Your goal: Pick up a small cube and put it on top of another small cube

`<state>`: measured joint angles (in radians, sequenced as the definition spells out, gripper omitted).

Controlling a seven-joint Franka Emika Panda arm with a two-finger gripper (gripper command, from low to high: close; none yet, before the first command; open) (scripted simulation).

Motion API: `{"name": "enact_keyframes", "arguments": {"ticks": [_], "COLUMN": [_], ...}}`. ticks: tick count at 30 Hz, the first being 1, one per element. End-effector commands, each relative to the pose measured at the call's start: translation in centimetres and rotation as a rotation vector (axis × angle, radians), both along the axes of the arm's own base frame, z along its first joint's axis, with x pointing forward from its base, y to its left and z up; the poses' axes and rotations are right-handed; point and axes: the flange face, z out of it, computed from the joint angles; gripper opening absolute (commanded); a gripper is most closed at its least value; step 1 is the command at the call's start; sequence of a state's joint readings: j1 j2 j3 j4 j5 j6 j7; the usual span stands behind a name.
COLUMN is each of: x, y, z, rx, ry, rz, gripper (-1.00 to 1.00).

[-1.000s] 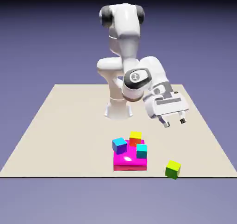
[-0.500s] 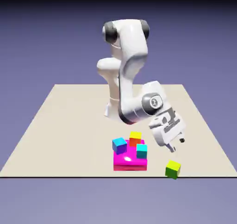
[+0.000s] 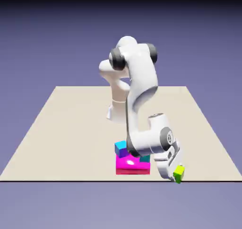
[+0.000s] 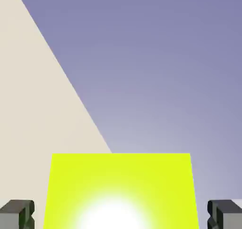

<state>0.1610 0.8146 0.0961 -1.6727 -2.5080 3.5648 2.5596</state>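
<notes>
Because it sits between the fingertips, the small cube with the yellow top and bright green sides (image 4: 121,176) looks ready to be picked up. It is at the table's near edge, on the exterior view's right. In the hand view we see the two-finger grey-tipped gripper (image 4: 121,216) spread astride it, a thin gap showing on either side, so we don't count it as pinched. The cube's sides run nearly parallel to the fingers, presumably so they can press flat faces.

Further out, we see a glossy magenta block (image 3: 133,165) on the beige table (image 3: 71,128), bearing a small blue cube (image 3: 121,148); a small cyan cube (image 3: 145,158) shows partly behind the white jointed arm (image 3: 144,74). We can't tell which cube should receive ours; it will probably need a level landing.

On the arm's wrist we notice a small round emblem (image 3: 169,136), but no readable lettering.
</notes>
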Motion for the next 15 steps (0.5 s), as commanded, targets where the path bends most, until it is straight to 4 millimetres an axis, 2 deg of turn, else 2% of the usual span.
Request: {"name": "enact_keyframes", "arguments": {"ticks": [1,4,10,15], "x": [-0.2,-0.9,-0.2,0.3], "y": [-0.4,-1.3,1.5,3.0], "z": [1.4,5.3,10.0,13.9], "rx": [0.0,0.008,0.172,0.277], "ry": [-0.001,-0.004,-0.071,-0.107], "rz": [0.0,-0.012,-0.279,-0.504], "gripper": [-1.0,-1.0,-1.0,-1.0]}}
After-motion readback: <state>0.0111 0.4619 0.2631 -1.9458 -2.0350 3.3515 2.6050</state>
